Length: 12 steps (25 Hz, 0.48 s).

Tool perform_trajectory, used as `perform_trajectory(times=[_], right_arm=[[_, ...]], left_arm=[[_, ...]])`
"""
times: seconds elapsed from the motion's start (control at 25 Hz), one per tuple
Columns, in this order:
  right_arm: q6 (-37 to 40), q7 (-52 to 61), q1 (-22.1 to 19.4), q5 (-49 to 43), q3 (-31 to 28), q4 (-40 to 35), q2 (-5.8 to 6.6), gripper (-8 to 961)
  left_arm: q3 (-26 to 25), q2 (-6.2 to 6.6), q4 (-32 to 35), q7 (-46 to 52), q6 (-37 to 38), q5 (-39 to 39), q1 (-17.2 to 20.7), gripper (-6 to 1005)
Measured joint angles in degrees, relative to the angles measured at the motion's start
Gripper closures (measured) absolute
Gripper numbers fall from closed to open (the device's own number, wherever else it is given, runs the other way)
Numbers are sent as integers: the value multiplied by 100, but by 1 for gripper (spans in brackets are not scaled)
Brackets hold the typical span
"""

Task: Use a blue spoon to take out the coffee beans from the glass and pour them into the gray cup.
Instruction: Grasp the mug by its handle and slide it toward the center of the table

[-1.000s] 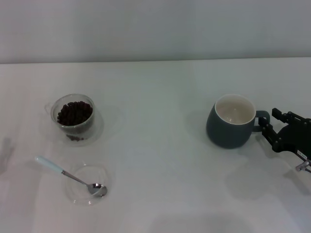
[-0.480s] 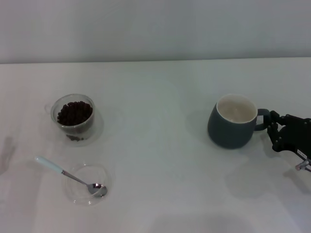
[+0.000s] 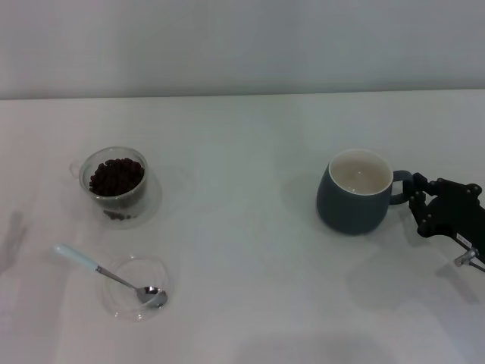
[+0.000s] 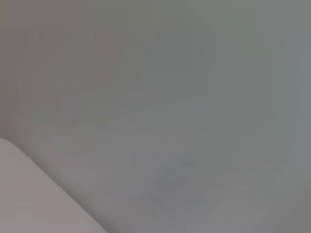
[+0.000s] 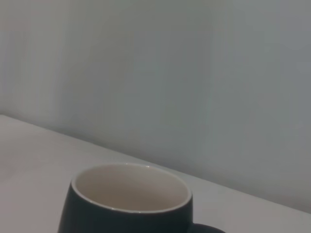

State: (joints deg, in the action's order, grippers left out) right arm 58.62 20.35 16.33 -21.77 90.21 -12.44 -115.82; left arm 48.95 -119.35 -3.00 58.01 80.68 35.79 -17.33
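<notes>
Now right gripper [image 3: 415, 203] fingers clenched on gray cup [image 3: 355, 192] handle, handle pointing right.

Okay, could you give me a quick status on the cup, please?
Right gripper at gray cup handle, grip unclear. Blue spoon untouched in saucer. Left arm unseen.

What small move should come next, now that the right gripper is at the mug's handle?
Probably keep sliding the gray cup toward the glass. The right gripper sits at its handle, and the cup stands far from the coffee beans. The blue spoon lies untouched, bowl in the saucer; no left gripper is in view.
</notes>
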Motion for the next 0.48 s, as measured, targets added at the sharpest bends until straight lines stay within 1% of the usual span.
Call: perform_trajectory(times=[0.08,0.48], right_arm=[[15,1,1,-4,32,-5,-1,821],[391,4,16,-2,550,-33,-2,823]], left_arm=[[0,0,-2,0,0,0,0,122],[13,-7,6,0,1,11,1,122]])
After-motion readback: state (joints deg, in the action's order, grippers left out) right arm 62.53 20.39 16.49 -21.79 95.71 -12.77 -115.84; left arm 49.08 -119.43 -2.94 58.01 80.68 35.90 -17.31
